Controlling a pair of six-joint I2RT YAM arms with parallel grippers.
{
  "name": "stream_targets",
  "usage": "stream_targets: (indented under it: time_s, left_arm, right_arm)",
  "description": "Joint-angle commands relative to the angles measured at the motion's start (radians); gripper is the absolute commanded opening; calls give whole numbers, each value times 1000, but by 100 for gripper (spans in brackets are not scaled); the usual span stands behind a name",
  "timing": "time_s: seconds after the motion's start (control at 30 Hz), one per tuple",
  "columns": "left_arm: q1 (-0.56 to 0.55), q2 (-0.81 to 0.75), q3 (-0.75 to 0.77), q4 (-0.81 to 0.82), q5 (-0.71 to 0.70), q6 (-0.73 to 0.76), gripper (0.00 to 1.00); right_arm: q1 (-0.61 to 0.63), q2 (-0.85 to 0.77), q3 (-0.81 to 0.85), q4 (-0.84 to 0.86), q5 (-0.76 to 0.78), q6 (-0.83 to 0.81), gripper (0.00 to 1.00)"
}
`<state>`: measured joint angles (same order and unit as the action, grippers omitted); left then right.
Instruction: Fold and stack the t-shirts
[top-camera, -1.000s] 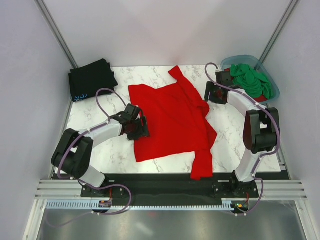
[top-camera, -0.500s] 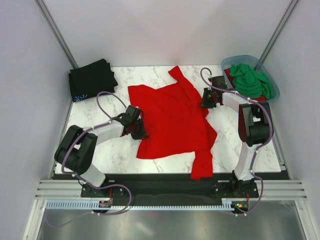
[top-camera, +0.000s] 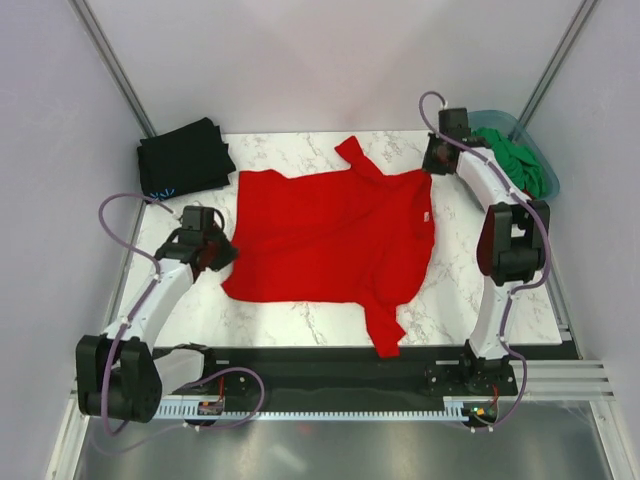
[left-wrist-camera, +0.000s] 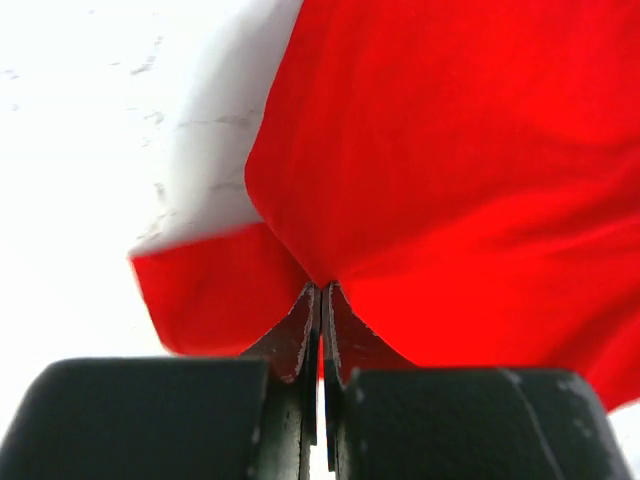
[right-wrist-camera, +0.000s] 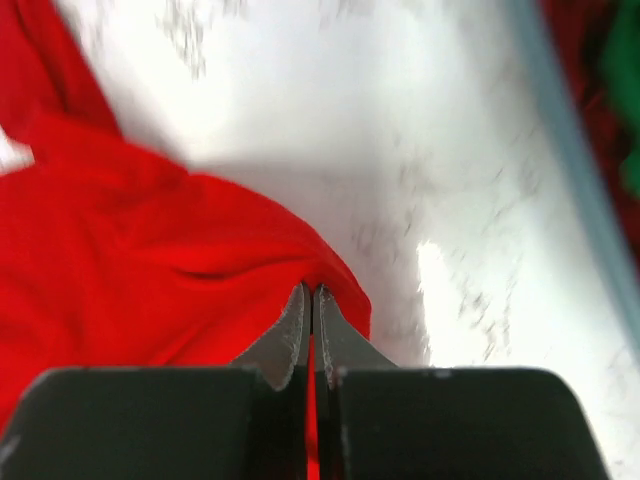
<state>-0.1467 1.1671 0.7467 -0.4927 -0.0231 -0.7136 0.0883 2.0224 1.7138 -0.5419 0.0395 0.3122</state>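
At left centre, my left gripper (top-camera: 210, 252) pinches the red t-shirt (top-camera: 335, 235), spread mid-frame on the bench (top-camera: 462, 285). Upper right, my right gripper (top-camera: 432, 166) clamps its corner. I judge we're flattening; next, lower it smooth, then fold.

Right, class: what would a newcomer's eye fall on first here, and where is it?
A bright red t-shirt lies spread over the middle of the table, pinched at opposite edges by the left gripper and right gripper. A folded black t-shirt sits at the far left corner; a green t-shirt lies in the tub at far right.
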Motion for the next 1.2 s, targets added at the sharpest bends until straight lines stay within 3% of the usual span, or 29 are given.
stream_targets:
  time_s: [0.0, 0.07, 0.1, 0.13, 0.17, 0.23, 0.43, 0.63, 0.8, 0.93, 1.17]
  left_arm:
    - [50, -46, -4, -107, 3, 8, 2]
    - [53, -43, -6, -121, 49, 11, 13]
    - [53, -43, -19, -122, 98, 11, 22]
    - [53, -46, -29, -121, 118, 9, 50]
    - [52, -49, -38, -122, 135, 9, 62]
    - [52, -72, -59, -124, 163, 12, 75]
    - [50, -153, -18, -145, 126, 57, 77]
    - [12, -159, 3, -156, 118, 66, 75]
    - [-40, -190, -85, -153, 100, -4, 72]
    - [-65, -193, -150, -127, 97, -69, 70]
    - [-79, -196, -222, -86, 77, -106, 75]
  right_arm:
    - [-16, 128, 189, -99, 120, -25, 0]
    - [-16, 182, 304, -157, 94, -33, 8]
    - [-16, 215, 332, -177, 88, -25, 36]
    - [-15, 220, 352, -197, 73, -25, 51]
    - [-12, 217, 359, -204, 50, -21, 57]
    - [11, 165, 328, -198, 66, -22, 63]
    - [123, -115, 49, -155, 114, 34, 64]
    - [249, -471, -486, -15, 4, 234, 65]
    - [263, -701, -808, -46, 85, 366, 61]
    - [263, -810, -1012, -6, 71, 416, 57]
    - [265, -771, -1097, 177, -36, 398, 55]
